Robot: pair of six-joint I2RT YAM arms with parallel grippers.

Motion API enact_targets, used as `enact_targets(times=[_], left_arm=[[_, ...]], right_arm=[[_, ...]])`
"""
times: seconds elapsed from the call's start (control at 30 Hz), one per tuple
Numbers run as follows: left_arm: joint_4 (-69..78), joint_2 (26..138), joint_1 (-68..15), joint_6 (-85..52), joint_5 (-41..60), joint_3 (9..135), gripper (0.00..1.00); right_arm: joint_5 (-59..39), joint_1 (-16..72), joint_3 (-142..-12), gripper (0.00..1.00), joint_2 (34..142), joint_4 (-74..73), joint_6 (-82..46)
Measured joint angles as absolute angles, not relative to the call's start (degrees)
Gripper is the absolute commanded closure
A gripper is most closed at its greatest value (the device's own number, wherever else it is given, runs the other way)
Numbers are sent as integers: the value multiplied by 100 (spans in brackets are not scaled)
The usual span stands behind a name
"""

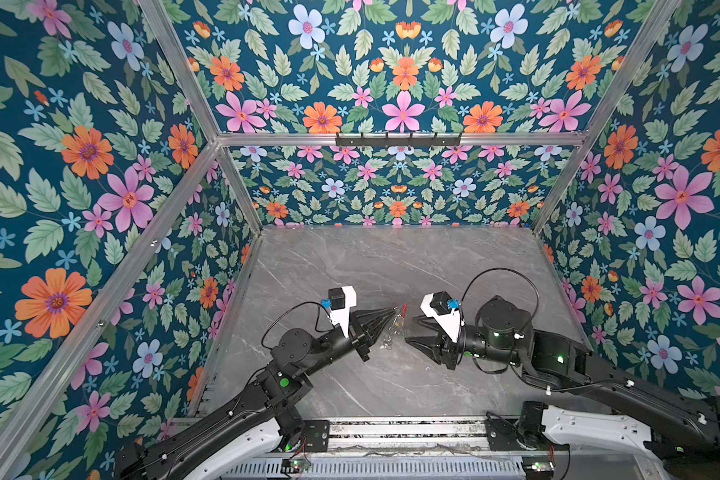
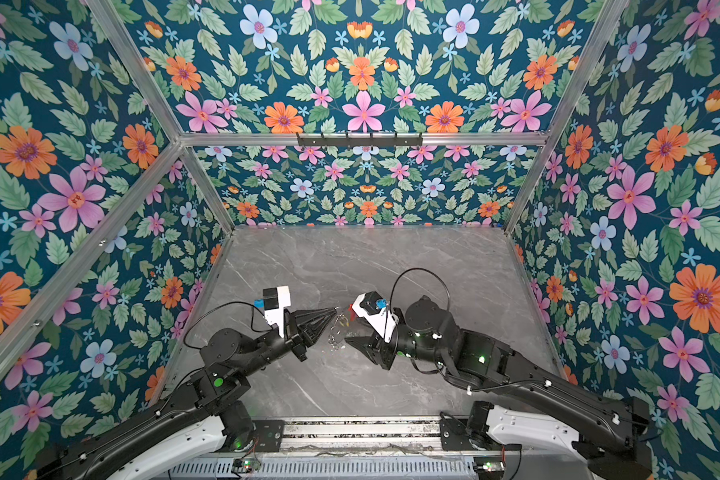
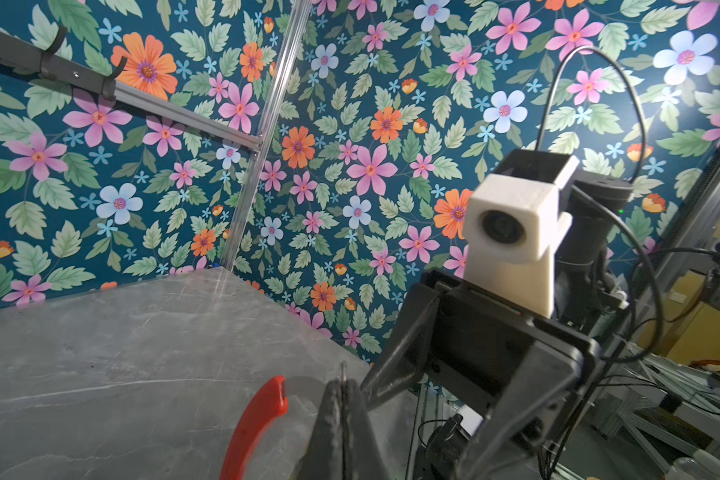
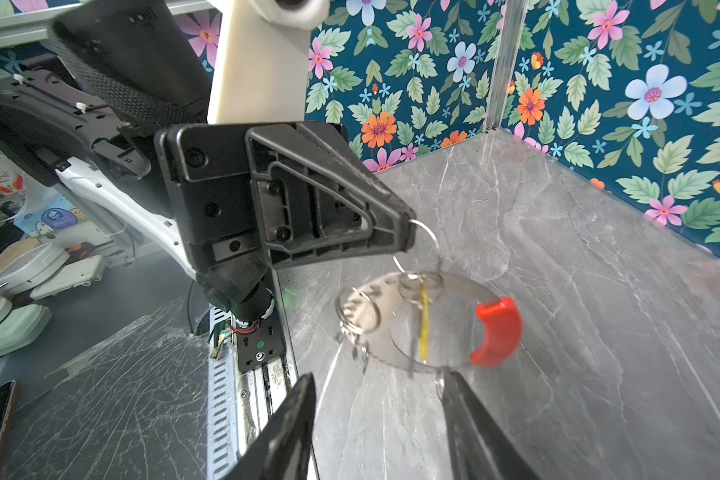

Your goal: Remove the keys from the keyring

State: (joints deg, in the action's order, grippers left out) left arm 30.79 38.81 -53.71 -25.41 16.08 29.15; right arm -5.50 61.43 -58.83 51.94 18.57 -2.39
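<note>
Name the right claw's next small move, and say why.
Probably ease the right claw forward and close on the yellow tag. The left claw pinches a wire loop, so the keyring hangs below it, and the right jaws stand open and empty just short of it.

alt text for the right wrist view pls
The left hand, shut on a wire loop, holds the keyring with its red sleeve and a yellow tag over the grey table. The right hand is open in the foreground, just short of the ring.
</note>
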Motion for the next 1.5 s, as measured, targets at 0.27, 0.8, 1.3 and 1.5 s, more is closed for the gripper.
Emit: enact_targets(times=[0.27, 0.8, 1.3, 1.5], left_arm=[[3892, 3944, -5374, -2689, 1946, 2639, 100], [4995, 4145, -5374, -3116, 2193, 2355, 100], [5140, 4178, -5374, -3153, 2191, 2309, 100], [5212, 4209, -5374, -3218, 2182, 2290, 100]], right_arm=[[-2108, 4659, -5605, 49, 4875, 906, -1085], [-4032, 4668, -5695, 73, 5717, -322, -2132], [-4047, 4744, -5697, 91, 5795, -353, -2141], [-4032, 4748, -5697, 100, 5795, -353, -2121]])
